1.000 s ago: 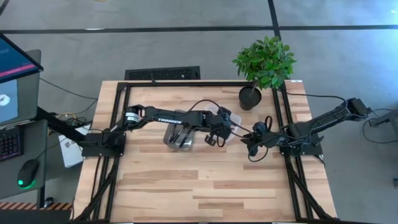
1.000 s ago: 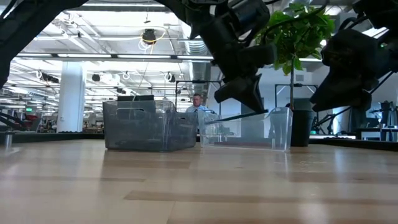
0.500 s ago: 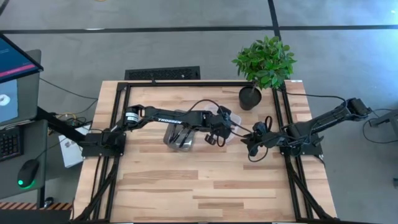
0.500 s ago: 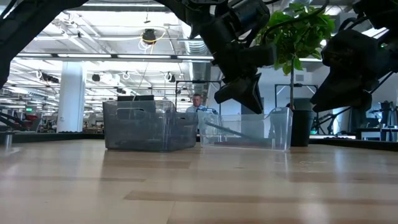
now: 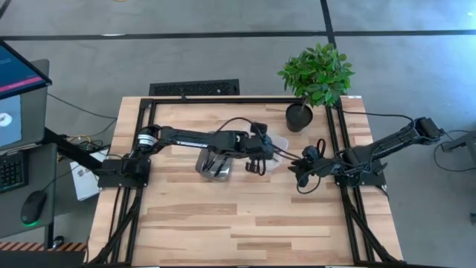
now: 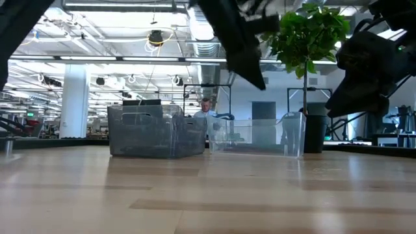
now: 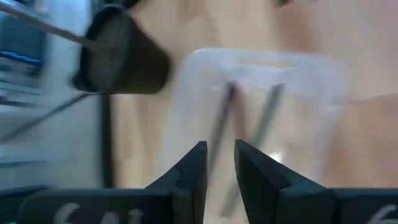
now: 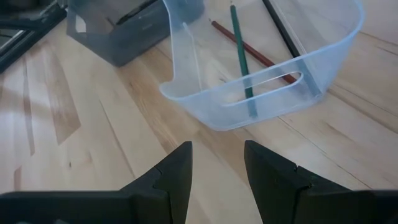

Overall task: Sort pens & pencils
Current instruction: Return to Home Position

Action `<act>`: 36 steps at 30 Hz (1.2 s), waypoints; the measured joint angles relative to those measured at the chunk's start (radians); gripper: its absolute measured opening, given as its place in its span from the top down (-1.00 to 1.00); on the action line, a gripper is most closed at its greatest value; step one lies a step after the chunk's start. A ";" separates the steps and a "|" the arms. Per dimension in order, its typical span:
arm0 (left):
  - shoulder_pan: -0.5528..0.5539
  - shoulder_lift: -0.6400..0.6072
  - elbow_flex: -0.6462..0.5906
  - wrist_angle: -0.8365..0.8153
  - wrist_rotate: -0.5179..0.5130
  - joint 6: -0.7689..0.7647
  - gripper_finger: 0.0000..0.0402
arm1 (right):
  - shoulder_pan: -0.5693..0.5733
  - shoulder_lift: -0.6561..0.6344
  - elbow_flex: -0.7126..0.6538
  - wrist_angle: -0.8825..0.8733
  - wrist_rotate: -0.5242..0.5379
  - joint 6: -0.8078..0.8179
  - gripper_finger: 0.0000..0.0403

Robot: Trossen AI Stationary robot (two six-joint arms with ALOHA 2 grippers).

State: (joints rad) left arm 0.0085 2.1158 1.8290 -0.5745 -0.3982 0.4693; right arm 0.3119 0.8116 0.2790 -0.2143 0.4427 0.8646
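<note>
Clear plastic bin (image 8: 323, 59) holds thin green, reddish-brown and dark pencils (image 8: 239, 50). Left gripper (image 7: 219, 149) hovers over it, fingers narrowly parted, empty; right gripper (image 8: 217, 149) waits beside, fingers apart, empty.

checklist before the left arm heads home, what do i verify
1. Release: the left end effector has its fingers apart with nothing between them: ok.
2. Contents: the green pencil and the brown pencil lie inside the transparent bin: ok.
3. Other arm: the right end effector is open, empty and short of the transparent bin's wall: ok.
4. Bins: the dark bin stands upright beside the transparent bin: ok.
5. Strays on the table: none show in the high view, but the left arm covers part of it: cannot tell.
</note>
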 joint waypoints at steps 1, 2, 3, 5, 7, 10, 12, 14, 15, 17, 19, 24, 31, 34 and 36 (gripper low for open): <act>-0.006 -0.020 0.000 -0.033 0.037 -0.033 0.64 | 0.001 0.000 0.000 -0.003 0.000 0.000 0.15; -0.013 -0.040 0.000 -0.072 0.070 -0.065 0.64 | 0.002 0.000 0.000 -0.007 0.000 0.000 0.15; -0.022 -0.055 0.000 -0.096 0.102 -0.103 0.64 | 0.002 0.000 0.000 -0.012 -0.001 0.000 0.15; -0.041 -0.089 0.000 -0.149 0.172 -0.188 0.64 | 0.002 0.000 0.000 -0.017 -0.007 0.000 0.15; -0.068 -0.107 0.000 -0.190 0.233 -0.273 0.64 | 0.002 0.000 0.000 -0.017 -0.016 0.000 0.15; -0.116 -0.107 -0.002 -0.235 0.275 -0.363 0.64 | 0.002 0.000 0.000 -0.018 -0.023 -0.001 0.15; -0.147 -0.106 -0.026 -0.213 0.274 -0.411 0.64 | 0.002 0.000 0.000 -0.017 -0.024 -0.001 0.15; -0.170 -0.105 -0.074 -0.186 0.248 -0.468 0.64 | 0.006 0.000 0.000 -0.018 -0.024 -0.007 0.15; -0.179 -0.104 -0.105 -0.176 0.232 -0.503 0.64 | 0.013 0.000 0.000 -0.017 -0.024 -0.008 0.15; -0.191 -0.100 -0.160 -0.154 0.208 -0.559 0.64 | 0.026 0.000 0.000 -0.017 -0.024 -0.008 0.15; -0.194 -0.100 -0.204 -0.142 0.182 -0.624 0.64 | 0.041 0.000 0.000 -0.017 -0.024 -0.008 0.15; -0.193 -0.100 -0.296 -0.109 0.106 -0.732 0.64 | 0.066 0.000 0.000 -0.013 -0.024 -0.008 0.15; -0.186 -0.101 -0.404 -0.109 0.048 -0.864 0.64 | 0.066 0.000 0.000 -0.009 -0.023 0.000 0.15; -0.186 -0.101 -0.434 -0.161 0.009 -0.938 0.64 | 0.066 0.000 0.000 -0.009 -0.023 0.000 0.15; -0.193 -0.101 -0.450 -0.199 -0.017 -0.987 0.64 | 0.066 0.000 0.000 -0.009 -0.023 0.005 0.15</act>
State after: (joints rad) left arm -0.1840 2.0151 1.3787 -0.7739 -0.4150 -0.5177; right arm 0.3775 0.8113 0.2790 -0.2232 0.4198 0.8692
